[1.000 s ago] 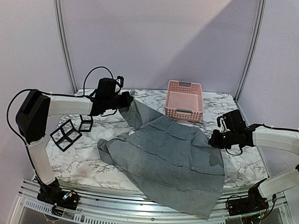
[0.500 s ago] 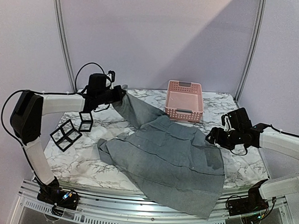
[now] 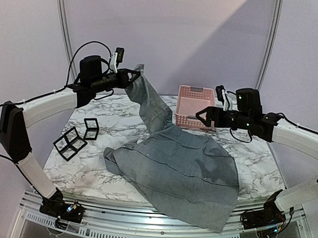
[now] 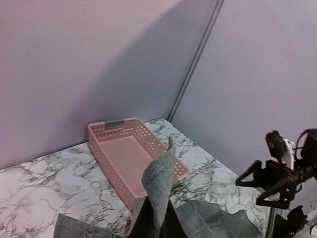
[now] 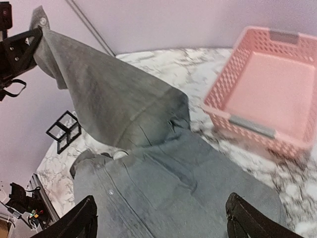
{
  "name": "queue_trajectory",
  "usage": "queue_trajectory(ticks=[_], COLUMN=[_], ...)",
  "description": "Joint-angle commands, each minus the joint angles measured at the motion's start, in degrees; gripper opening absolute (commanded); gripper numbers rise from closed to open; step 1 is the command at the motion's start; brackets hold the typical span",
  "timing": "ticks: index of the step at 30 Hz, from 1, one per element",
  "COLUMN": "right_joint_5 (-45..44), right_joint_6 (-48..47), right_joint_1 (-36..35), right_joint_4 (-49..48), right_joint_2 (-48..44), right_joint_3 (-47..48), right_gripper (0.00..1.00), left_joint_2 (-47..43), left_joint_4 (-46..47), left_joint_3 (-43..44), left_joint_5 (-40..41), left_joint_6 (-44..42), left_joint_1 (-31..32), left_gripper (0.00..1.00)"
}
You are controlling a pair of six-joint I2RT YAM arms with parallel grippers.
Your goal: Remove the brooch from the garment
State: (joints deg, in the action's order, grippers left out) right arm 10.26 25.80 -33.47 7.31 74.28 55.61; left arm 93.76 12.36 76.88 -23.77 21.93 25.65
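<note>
Garment point(image 3: 183, 167) lies across the bench point(image 3: 89, 174) centre, one sleeve point(image 3: 149, 105) lifted toward 11 o'clock, clamped in the left claw point(image 3: 133, 75). Right claw point(image 3: 203, 114) hovers at 2 o'clock, jaws apart. Hold the sleeve taut; locate the brooch, not discernible, before descending.

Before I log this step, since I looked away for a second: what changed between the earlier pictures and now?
The left gripper, shut on the sleeve, swung up and lifted it much higher. The right gripper opened, left the garment's right edge and rose toward the pink basket. The rest of the garment, the basket and the black cube frames stayed put.
</note>
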Motion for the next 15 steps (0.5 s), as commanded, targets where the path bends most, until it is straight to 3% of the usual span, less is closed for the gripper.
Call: queue_trajectory(ticks=[1,7,15], right_joint_5=[6.9,8.5,12.3], right_joint_6=[-7.1,-11.5,-9.8], right_joint_1=[-1.3,-6.0,-9.2], right_joint_4=[-12.7,-15.8,-22.3], right_joint_2=[8.0,19.0,26.0], right_joint_3=[6.3,17.7,21.0], right_gripper=[0.89,0.89,0.89], left_joint_2=[-3.5,-5.5,-6.1], left_joint_4=[-2.3,-5.4,-7.1], left_joint_3=[1.1,2.6,3.0], left_joint_5=[-5.8,-5.3,-4.3], left_joint_6=[-4.4,-6.1,-7.0], left_joint_1=[4.4,8.4,10.3], left_gripper=[0.00,0.00,0.00])
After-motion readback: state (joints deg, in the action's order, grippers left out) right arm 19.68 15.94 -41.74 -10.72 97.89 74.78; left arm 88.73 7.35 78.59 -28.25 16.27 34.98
